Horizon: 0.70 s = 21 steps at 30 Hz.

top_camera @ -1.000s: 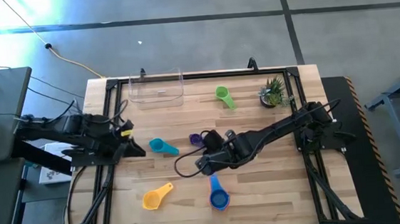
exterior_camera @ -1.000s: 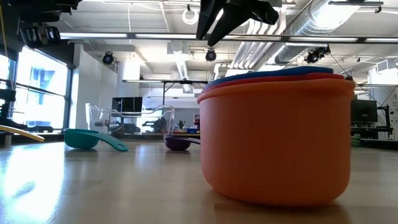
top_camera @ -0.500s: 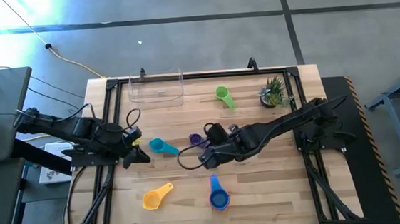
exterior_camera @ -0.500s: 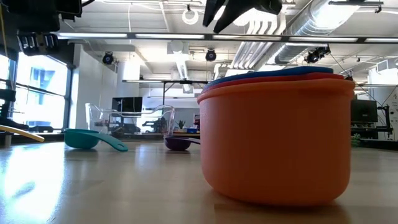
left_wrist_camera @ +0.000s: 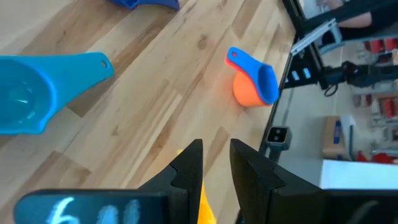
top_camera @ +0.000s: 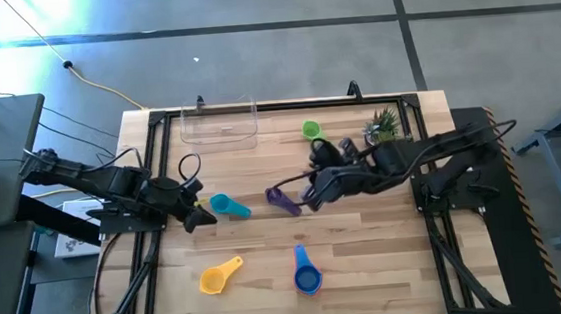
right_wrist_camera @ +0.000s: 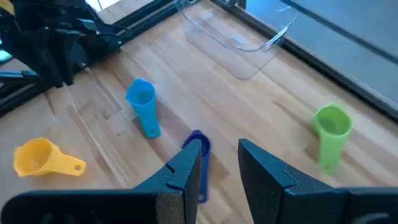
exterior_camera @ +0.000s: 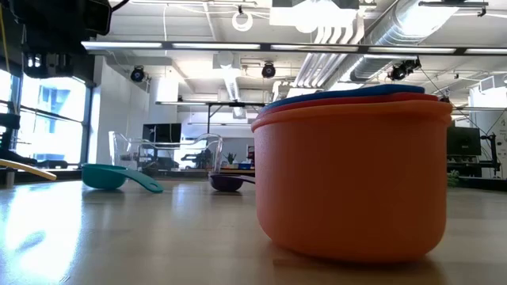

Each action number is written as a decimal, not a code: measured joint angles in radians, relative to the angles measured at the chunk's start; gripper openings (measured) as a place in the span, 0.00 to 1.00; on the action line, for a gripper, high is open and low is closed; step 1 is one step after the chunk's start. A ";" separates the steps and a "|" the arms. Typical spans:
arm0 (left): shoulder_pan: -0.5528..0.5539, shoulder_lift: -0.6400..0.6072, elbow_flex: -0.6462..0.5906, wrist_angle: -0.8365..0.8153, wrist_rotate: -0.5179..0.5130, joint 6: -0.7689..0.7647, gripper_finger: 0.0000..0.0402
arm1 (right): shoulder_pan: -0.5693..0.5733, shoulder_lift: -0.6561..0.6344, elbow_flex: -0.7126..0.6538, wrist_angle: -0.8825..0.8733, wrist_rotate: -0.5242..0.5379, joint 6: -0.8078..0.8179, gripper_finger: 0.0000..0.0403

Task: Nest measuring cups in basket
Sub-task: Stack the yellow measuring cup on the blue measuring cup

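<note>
The clear basket (top_camera: 220, 123) stands at the table's far edge. A green cup (top_camera: 311, 131) lies to its right. A teal cup (top_camera: 227, 206) and a purple cup (top_camera: 284, 200) lie mid-table, and a yellow cup (top_camera: 220, 275) lies toward the near edge. Blue, red and orange cups sit nested in one stack (top_camera: 307, 276) (exterior_camera: 348, 174). My left gripper (top_camera: 208, 221) (left_wrist_camera: 216, 155) hovers just left of the teal cup, open by a narrow gap. My right gripper (top_camera: 308, 190) (right_wrist_camera: 221, 155) hangs open above the table, just right of the purple cup (right_wrist_camera: 198, 144).
A small potted plant (top_camera: 383, 127) stands at the far right, close to my right arm. A black frame rail (top_camera: 286, 104) runs round the table. Bare wood lies between the yellow cup and the teal cup and right of the stack.
My right gripper has risen and drawn back from the table's middle toward the far right, uncovering the purple cup, and has left the top of the low view. My left gripper has sunk a little beside the teal cup. No cup has moved.
</note>
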 joint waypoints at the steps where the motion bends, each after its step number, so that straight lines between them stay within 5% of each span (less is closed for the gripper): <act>1: -0.004 0.006 0.000 0.008 -0.001 -0.019 0.18 | -0.002 -0.010 0.000 -0.016 0.000 -0.007 0.24; 21: -0.253 0.127 0.000 0.220 0.001 -0.361 0.18 | -0.074 -0.051 0.000 -0.267 0.016 -0.087 0.24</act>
